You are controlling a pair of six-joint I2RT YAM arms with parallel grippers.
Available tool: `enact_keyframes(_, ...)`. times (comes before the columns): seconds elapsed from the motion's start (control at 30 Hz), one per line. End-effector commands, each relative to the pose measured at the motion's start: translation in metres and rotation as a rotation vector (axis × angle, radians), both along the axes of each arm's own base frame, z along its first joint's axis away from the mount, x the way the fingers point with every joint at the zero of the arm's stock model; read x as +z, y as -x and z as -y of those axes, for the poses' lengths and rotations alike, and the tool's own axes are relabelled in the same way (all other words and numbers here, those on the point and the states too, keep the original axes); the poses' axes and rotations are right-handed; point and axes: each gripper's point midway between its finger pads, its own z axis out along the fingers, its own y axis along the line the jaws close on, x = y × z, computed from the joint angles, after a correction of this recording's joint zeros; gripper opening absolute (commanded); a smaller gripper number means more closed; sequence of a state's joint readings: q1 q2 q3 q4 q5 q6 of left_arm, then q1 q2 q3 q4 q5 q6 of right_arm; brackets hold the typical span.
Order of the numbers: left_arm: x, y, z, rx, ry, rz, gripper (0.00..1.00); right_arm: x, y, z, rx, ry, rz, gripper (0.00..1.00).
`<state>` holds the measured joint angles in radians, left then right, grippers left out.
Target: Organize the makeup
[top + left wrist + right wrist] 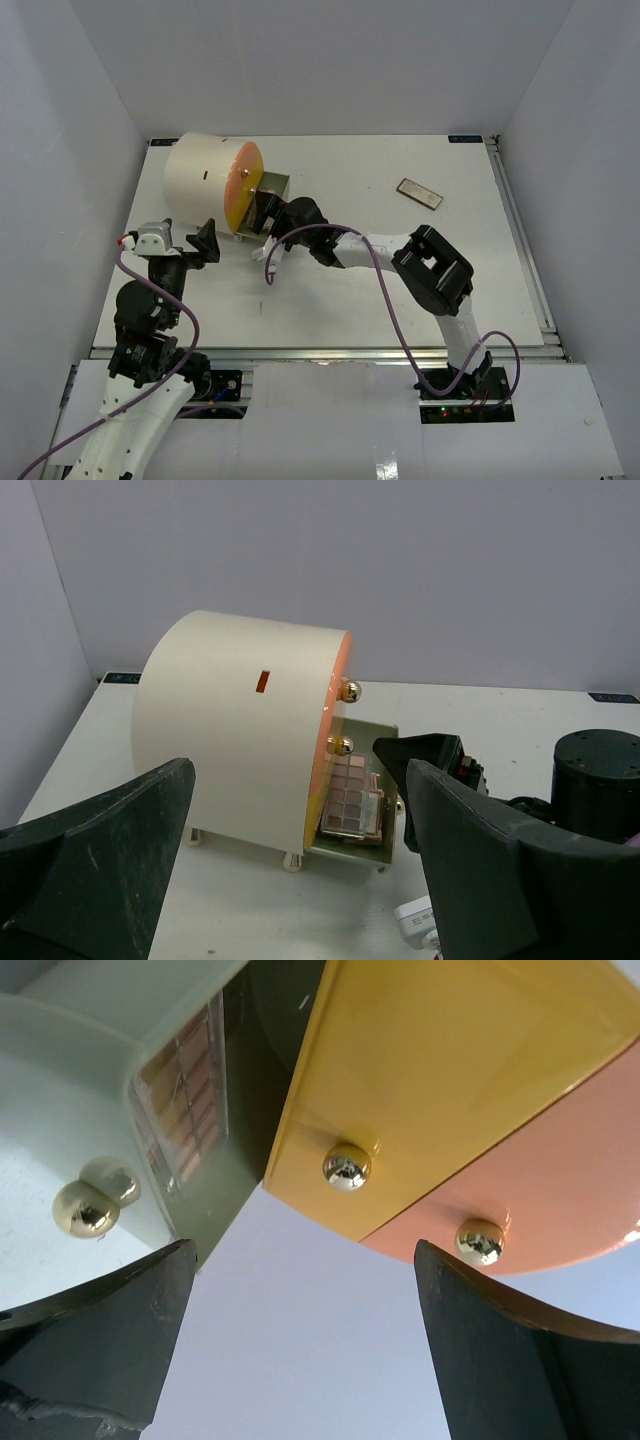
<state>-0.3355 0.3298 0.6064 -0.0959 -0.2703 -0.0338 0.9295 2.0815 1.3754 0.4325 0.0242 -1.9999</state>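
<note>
Lying inside the open drawer [345, 853] of the big cream cylinder [200, 180], one eyeshadow palette [350, 798] shows its rows of pink and brown colours. The cylinder stands at the far left of the table [400, 290] with its orange face turned to the right, and the drawer sticks out from the low part of this face. A second palette [419, 193] lies flat on the table at the far right, well apart from the cylinder and from both arms. The right gripper [302, 1260] is just in front of the orange face, near the open drawer; its two fingers stand wide apart and nothing is between them. In its wrist view I see a yellow drawer front [450, 1060] and a peach drawer front [560, 1160], each with a round gold knob [347, 1167], and the palette in the drawer at the upper left. The left gripper [205, 243] is on the near side of the cylinder, close to it but not touching. Its fingers are also spread wide, they hold nothing, and they point toward the cylinder and the drawer.
</note>
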Motion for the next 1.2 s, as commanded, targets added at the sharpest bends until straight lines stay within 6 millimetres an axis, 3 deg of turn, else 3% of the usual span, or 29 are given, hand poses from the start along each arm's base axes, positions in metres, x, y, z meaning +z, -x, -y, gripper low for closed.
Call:
enact_keyframes(0.0, -0.004, -0.003, 0.0, 0.004, -0.004, -0.008, 0.98, 0.069, -0.006, 0.021, -0.071, -0.101, 0.041, 0.95)
enact_keyframes(0.07, -0.005, -0.003, 0.001, -0.003, -0.005, -0.009, 0.98, 0.088, -0.013, 0.043, -0.164, -0.167, -0.04, 0.95)
enact_keyframes(0.13, -0.005, -0.004, 0.003, -0.011, -0.008, -0.011, 0.98, 0.085, -0.019, 0.074, -0.271, -0.181, -0.172, 0.94)
enact_keyframes(0.4, -0.009, -0.006, 0.015, -0.072, -0.024, -0.024, 0.98, 0.025, -0.035, 0.224, -0.788, -0.376, -0.916, 0.9)
enact_keyframes(0.47, -0.01, -0.008, 0.018, -0.083, -0.026, -0.031, 0.98, 0.027, -0.048, 0.25, -0.881, -0.494, -1.073, 0.9)
enact_keyframes(0.5, -0.011, -0.009, 0.019, -0.089, -0.027, -0.036, 0.98, 0.013, -0.053, 0.272, -0.976, -0.55, -1.188, 0.9)
enact_keyframes(0.57, -0.014, -0.01, 0.021, -0.095, -0.032, -0.048, 0.98, 0.014, -0.066, 0.314, -1.075, -0.675, -1.355, 0.9)
enact_keyframes(0.73, -0.02, -0.015, 0.024, -0.102, -0.04, -0.078, 0.98, -0.015, -0.097, 0.368, -1.225, -0.73, -1.411, 0.9)
enact_keyframes(0.87, -0.022, -0.017, 0.024, -0.1, -0.042, -0.087, 0.98, -0.04, -0.119, 0.397, -1.317, -0.608, -1.342, 0.9)
enact_keyframes(1.17, -0.027, -0.02, 0.026, -0.109, -0.05, -0.103, 0.98, -0.08, -0.136, 0.417, -1.349, -0.464, -1.317, 0.9)
